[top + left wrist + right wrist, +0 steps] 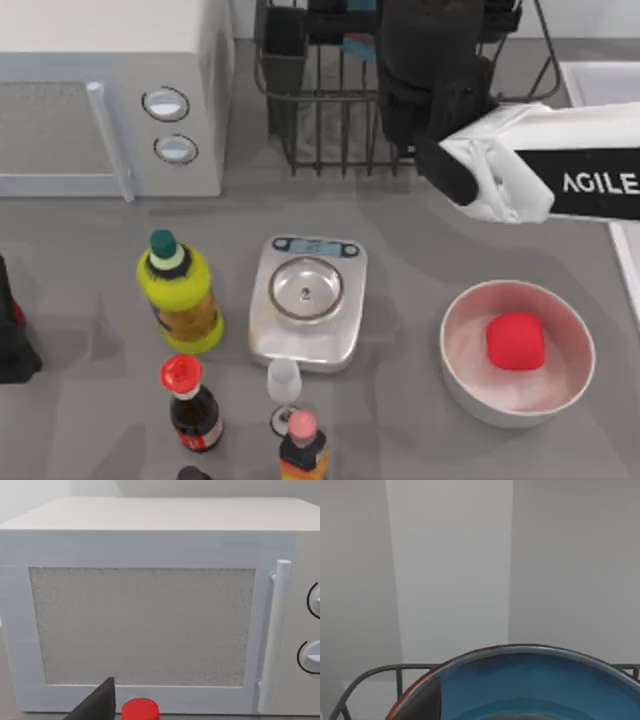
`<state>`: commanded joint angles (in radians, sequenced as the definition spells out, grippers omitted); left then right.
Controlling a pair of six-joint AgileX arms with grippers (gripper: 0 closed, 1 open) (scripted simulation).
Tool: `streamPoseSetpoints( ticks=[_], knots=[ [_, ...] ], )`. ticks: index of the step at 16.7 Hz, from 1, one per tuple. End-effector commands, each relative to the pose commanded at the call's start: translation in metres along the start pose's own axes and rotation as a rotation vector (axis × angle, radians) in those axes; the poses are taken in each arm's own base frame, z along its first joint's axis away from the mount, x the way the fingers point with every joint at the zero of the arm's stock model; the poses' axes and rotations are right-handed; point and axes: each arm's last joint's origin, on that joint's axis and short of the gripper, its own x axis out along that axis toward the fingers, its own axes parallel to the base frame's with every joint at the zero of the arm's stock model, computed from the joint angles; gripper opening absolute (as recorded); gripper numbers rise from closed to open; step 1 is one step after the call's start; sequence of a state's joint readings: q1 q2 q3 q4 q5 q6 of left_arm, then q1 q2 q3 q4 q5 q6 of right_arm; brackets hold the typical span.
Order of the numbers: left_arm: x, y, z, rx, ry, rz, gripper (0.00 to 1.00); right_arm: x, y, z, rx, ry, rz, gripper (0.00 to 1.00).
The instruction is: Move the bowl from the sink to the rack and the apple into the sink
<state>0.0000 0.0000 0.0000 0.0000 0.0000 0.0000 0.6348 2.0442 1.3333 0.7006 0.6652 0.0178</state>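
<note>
Bowl: teal-blue, reddish rim line, carried over the black wire rack at the table's far side, close under the right wrist camera. Judged rigid, glazed, slippery, breakable; best pinched across the rim wall. Right gripper: above the rack; finger spread cannot be told. Apple: red, lying in the white bowl near right; firm, light, grasp across its middle. Sink: right edge. Left gripper: parked facing the microwave.

The right arm covers most of the bowl over the rack; the sink is cut off at the table's right edge.
</note>
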Motion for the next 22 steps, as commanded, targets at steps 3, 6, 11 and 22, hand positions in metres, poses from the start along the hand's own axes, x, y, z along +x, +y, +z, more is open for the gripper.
streamPoseSetpoints(
  ticks=[3,6,11,22],
  knots=[
    [0.000,0.000,0.000,0.000,0.000,0.000,1.00,-0.004,-0.016,0.005,-0.005,0.010,0.017,1.00],
    [0.000,0.000,0.000,0.000,0.000,0.000,1.00,-0.020,-0.052,0.016,-0.014,0.036,0.056,1.00],
    [0.000,0.000,0.000,0.000,0.000,0.000,1.00,-0.085,-0.141,0.028,-0.025,0.109,0.125,1.00],
    [0.000,0.000,0.000,0.000,0.000,0.000,1.00,-0.258,-0.256,-0.030,0.010,0.028,0.081,1.00]
  ],
)
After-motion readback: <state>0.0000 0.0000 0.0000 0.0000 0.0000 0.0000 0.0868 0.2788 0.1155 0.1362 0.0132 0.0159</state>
